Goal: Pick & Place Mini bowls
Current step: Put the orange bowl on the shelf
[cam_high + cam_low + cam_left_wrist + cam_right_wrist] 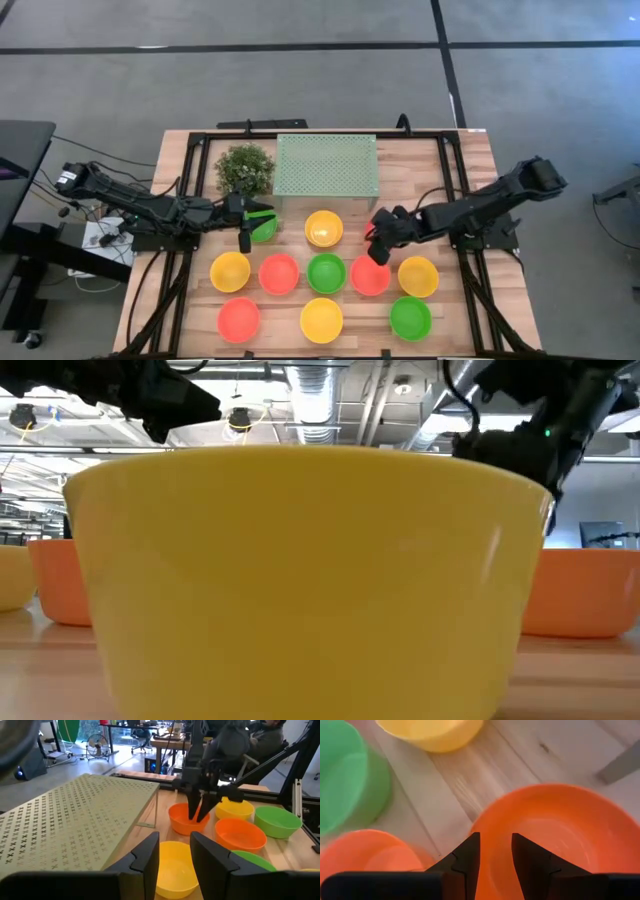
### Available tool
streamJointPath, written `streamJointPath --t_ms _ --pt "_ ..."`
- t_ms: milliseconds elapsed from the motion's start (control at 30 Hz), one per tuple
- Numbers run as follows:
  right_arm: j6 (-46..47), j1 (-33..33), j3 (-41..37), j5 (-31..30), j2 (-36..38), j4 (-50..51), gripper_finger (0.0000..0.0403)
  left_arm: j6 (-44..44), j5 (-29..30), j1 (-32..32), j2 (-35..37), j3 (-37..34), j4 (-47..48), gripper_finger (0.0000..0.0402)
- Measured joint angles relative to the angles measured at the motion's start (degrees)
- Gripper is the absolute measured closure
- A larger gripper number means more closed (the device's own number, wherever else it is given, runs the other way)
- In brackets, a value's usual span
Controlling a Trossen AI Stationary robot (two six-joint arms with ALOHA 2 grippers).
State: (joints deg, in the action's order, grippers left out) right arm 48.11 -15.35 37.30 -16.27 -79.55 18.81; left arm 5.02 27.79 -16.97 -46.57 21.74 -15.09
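While eleven mini bowls (324,273) sit in rows on the wooden table (470,190) in front of a pale green perforated tray (327,164) and a small bushy plant (245,167), the right gripper (379,252) hangs directly over a red-orange bowl (555,835), its fingers slightly parted with nothing between them. The left gripper (243,238), fingers also narrowly apart and empty, hovers beside a green bowl (263,227) near the plant, with a yellow bowl (175,867) ahead.

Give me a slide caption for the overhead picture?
Two robot arms over eleven small bowls: right claw reaching into a red bowl, left claw by a green bowl.
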Motion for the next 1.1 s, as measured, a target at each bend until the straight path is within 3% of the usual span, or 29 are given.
streamJointPath --t_ms 200,567,1100 --pt "0.03 1.11 0.71 2.5 -3.31 -1.7 0.0295 -0.01 0.0 0.0 0.0 0.0 -0.46 0.0291" --pt "-0.37 2.24 4.11 3.17 -0.93 -1.86 0.0295 -0.01 0.0 -0.01 0.0 0.0 -0.84 0.0291" --pt "0.45 2.58 4.09 5.81 -8.92 -2.87 0.0305 0.0 0.0 0.0 0.0 -0.02 -0.83 0.0291"
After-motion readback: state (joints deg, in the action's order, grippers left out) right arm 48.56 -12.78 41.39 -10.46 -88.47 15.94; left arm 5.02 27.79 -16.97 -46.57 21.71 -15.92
